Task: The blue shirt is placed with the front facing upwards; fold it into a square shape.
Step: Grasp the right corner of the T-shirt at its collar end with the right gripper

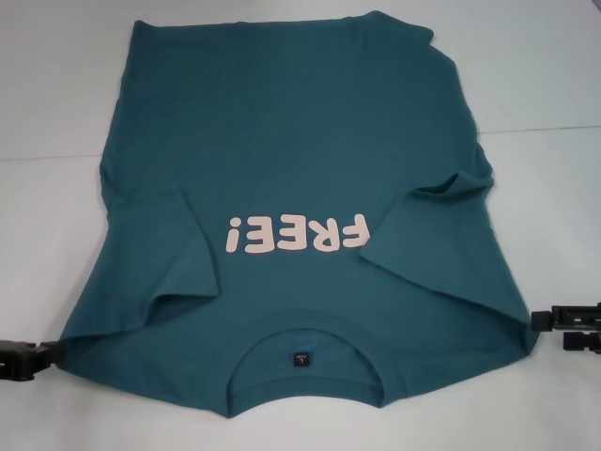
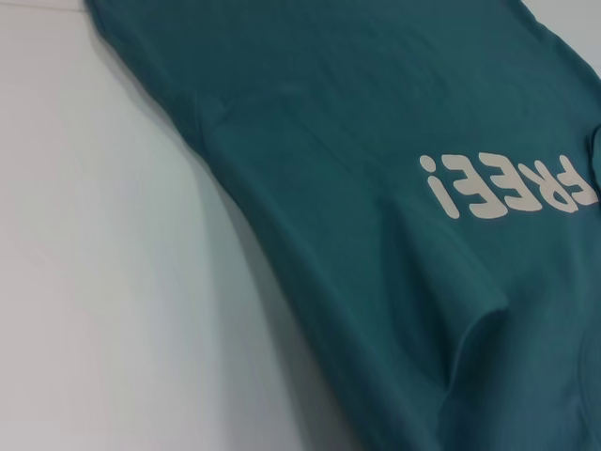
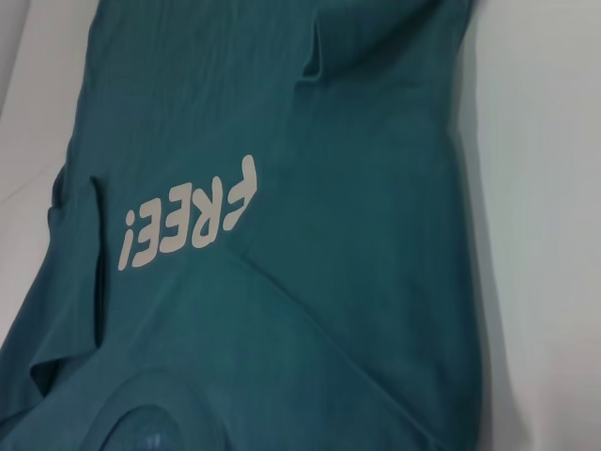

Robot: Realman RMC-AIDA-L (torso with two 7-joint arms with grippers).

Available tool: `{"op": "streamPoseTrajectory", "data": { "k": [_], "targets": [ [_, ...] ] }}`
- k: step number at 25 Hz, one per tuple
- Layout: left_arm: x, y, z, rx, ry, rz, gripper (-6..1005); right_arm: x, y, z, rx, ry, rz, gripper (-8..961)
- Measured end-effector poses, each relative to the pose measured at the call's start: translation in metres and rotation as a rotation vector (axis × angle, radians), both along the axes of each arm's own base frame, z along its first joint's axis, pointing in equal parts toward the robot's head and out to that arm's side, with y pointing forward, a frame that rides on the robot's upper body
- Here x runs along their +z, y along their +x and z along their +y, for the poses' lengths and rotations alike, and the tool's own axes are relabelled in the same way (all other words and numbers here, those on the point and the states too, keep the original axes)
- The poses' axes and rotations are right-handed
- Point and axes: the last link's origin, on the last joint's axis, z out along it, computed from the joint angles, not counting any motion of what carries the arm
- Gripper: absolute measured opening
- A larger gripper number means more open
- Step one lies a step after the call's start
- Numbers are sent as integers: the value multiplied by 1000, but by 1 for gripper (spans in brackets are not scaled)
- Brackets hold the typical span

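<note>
Matt cloth blue shirt [image 1: 300, 141] on smooth white table [image 1: 56, 85].

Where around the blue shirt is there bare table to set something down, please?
Bare table runs along the blue shirt on the robot's left, and likewise on its right and beyond the hem. The near edge is crowded: the collar reaches it, with the left pincer and right pincer at the shoulders.

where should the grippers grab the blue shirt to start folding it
Grip the blue shirt at its shoulder corners, from either side: left gripper already grips one and right gripper sits just outside the other. Both sleeves are already folded inward, leaving those edges free.
</note>
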Motion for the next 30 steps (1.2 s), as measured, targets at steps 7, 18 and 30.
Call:
{"op": "streamPoseTrajectory", "data": {
  "k": [7, 18, 30],
  "targets": [
    [-1, -1, 0, 2, 1, 1, 5, -8, -6, 6, 8, -14, -3, 942],
    [-1, -1, 1, 2, 5, 4, 5, -18, -12, 14, 9, -21, -22, 941],
    [-1, -1, 1, -7, 8, 5, 6, -29, -24, 20, 40, -39, -3, 941]
  ]
}}
